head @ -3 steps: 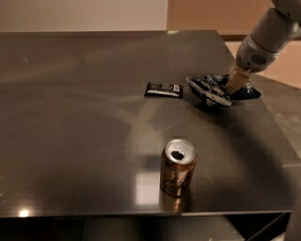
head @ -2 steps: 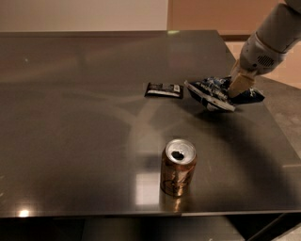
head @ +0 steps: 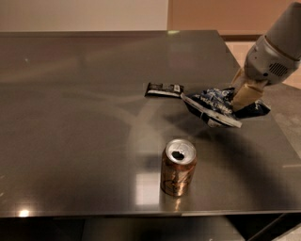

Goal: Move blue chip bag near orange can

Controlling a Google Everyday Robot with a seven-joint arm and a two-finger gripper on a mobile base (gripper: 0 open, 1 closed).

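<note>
One crinkled blue chip bag (head: 210, 106) hangs in the right-side end effector (head: 238, 102).

Reaches in from the upper right, grey rounded wrist housing (head: 270, 59) sloping down-left; tan two-finger gripper (head: 236, 100) low over the right side of the dark bench (head: 84, 122), pinched onto crinkled dark-blue foil chip bag (head: 210, 104).

I have the gripper (head: 237, 100) hanging over the right side of the dark glossy table (head: 70, 141). A flat black packet (head: 163, 89) lies on the tabletop to its left in my view, slightly farther back. Behind the gripper, past the table's far edge, I see a tan wall panel (head: 211, 14).
</note>
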